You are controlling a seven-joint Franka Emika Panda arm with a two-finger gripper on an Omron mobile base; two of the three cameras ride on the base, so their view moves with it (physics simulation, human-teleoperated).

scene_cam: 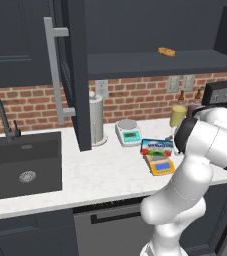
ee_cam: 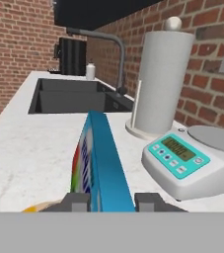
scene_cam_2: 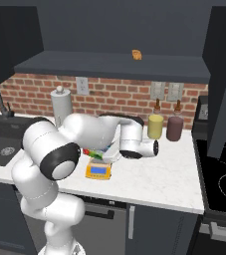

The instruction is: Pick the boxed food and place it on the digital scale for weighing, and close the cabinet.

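Left base view
Boxed food: the blue carton [scene_cam: 156, 146] stands on edge over the back of the digital scale [scene_cam: 160, 165], label side facing the camera.
Digital scale: orange-yellow, on the white table [scene_cam: 100, 175], just in front of the white-and-teal scale [scene_cam: 128, 132].
Cabinet: the dark upper cabinet [scene_cam: 150, 30] is open; its door [scene_cam: 75, 70] swings out toward the camera with the silver bar handle [scene_cam: 55, 70] on it. A small orange snack [scene_cam: 166, 51] lies on the shelf inside.
Other things: paper towel roll [scene_cam: 97, 119] behind the door, black sink [scene_cam: 22, 167] at left.
Arm: the white arm covers the area right of the carton, hiding the claw.

Right base view
Boxed food: only a strip of red, green and blue [scene_cam_2: 95, 153] shows under the forearm, right above the digital scale [scene_cam_2: 98, 170].
Bottles: a yellow bottle [scene_cam_2: 155, 125] and a dark brown bottle [scene_cam_2: 174, 127] stand by the brick wall.
Cooktop: black stove [scene_cam_2: 221, 179] at right.

Hand view
Claw: the claw [ee_cam: 112, 201] has its two dark tips pressed close against either side of the boxed food [ee_cam: 101, 163], gripping it by the thin edge.
Boxed food: upright on edge, running away from the camera, its printed face turned left.
Neighbours: white-and-teal scale [ee_cam: 192, 163] just to the right, paper towel roll [ee_cam: 162, 79] behind it, sink [ee_cam: 74, 96] and faucet [ee_cam: 103, 44] farther off.
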